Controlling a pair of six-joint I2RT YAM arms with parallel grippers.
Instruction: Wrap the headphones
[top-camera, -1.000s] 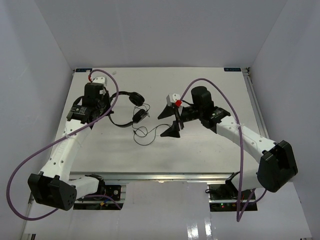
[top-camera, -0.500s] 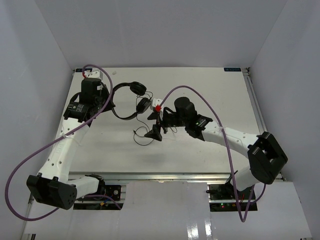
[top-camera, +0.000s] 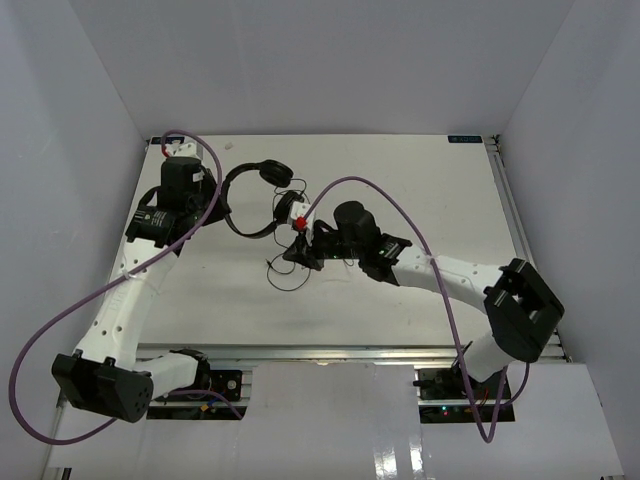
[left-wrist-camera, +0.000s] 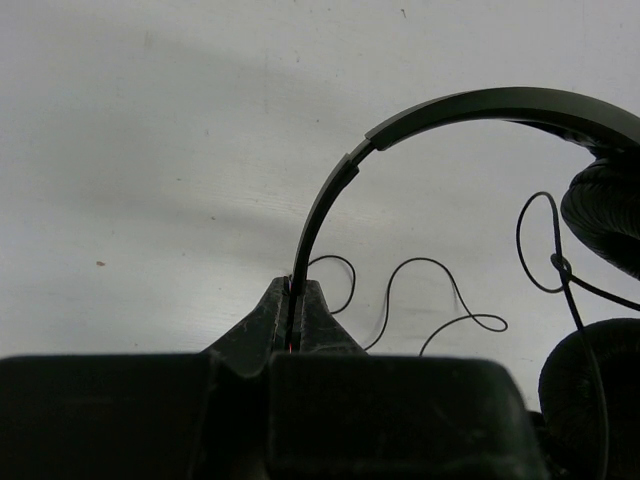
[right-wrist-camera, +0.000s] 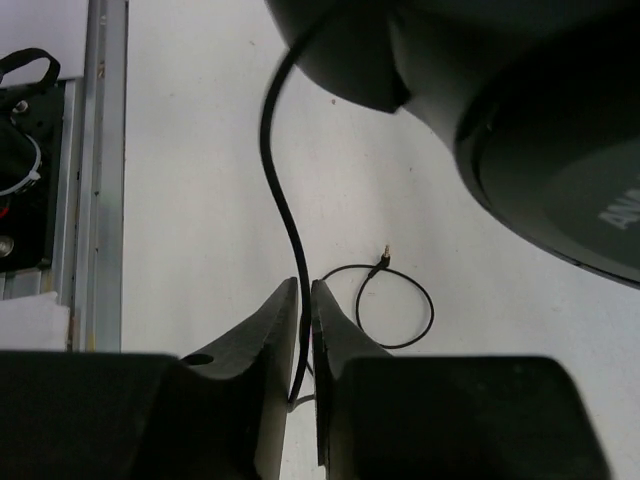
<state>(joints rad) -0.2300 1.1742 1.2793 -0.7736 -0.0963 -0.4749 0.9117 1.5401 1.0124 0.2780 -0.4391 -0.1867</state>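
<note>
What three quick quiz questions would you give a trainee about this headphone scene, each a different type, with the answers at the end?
1. True or false: the left hand is clamped on the headband of the headphones.
2. Pick one: what does the right hand pinch between its fingers? A, an earcup. B, the cord. C, a purple robot cable.
3. Fill the gap: the plug at the cord's end lies on the ____, held by neither hand.

Key: 1 true; 2 B; 3 table.
</note>
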